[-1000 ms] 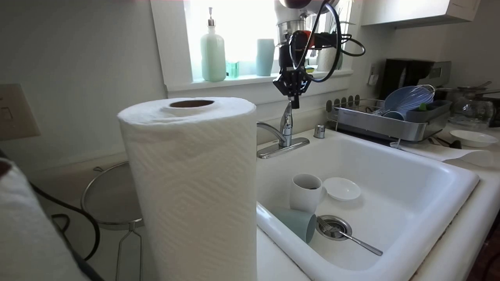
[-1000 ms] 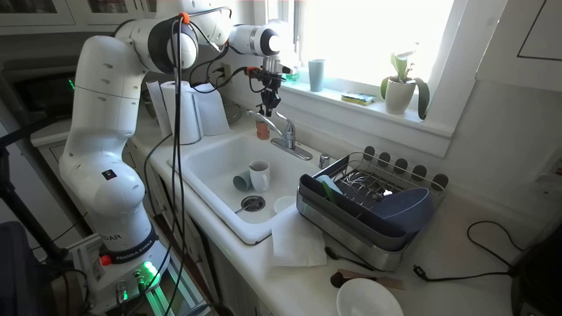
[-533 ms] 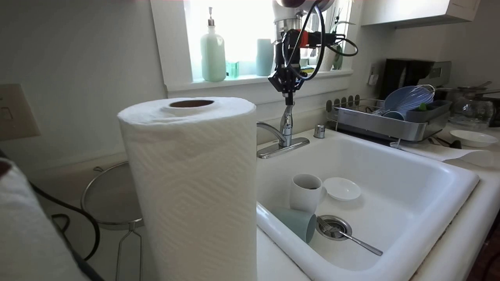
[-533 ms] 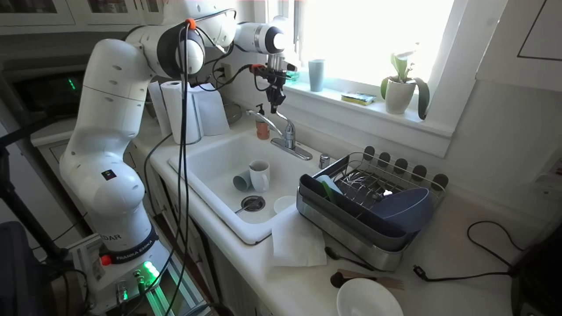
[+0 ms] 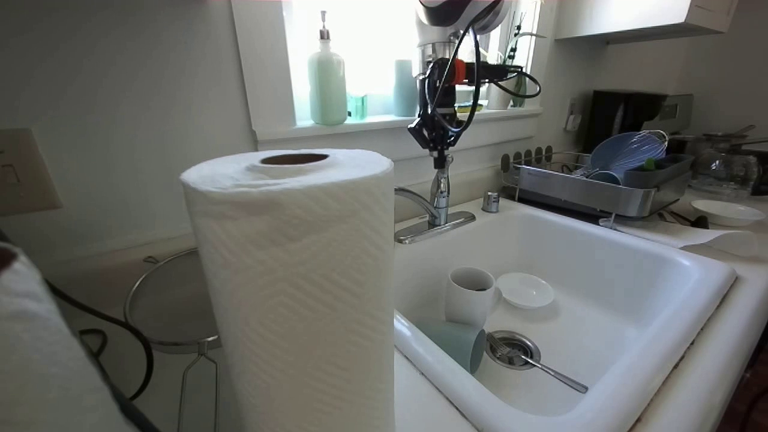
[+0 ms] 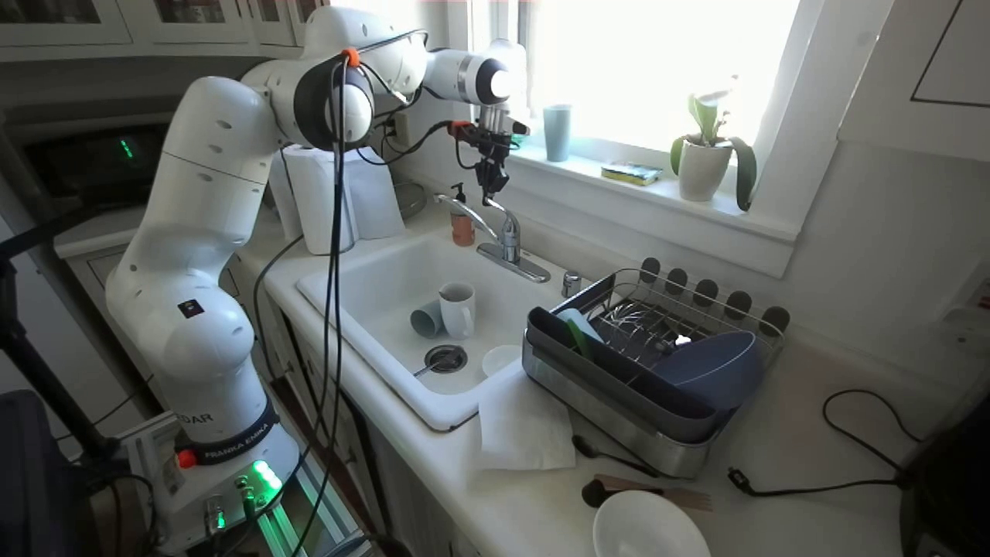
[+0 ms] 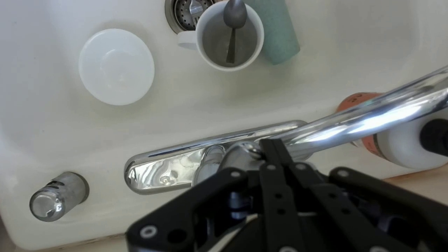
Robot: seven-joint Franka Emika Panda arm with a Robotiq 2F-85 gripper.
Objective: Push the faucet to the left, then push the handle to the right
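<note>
The gripper [image 7: 274, 143], jaws pressed together, stands at the tip of the chrome handle [image 5: 441, 181], contact unclear; the spout [image 7: 371, 119] reaches toward the pump bottle [image 6: 462, 230]. A push this high could slip off; dipping low could knock the spout.

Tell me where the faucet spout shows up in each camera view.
In an exterior view: faucet spout, near centre, partly behind the paper towel roll.
In an exterior view: faucet spout, just left of centre, upper half.
In the wrist view: faucet spout, slanting up to the right edge.
Shared landmark: the white mug, inside the sink in all three.
</note>
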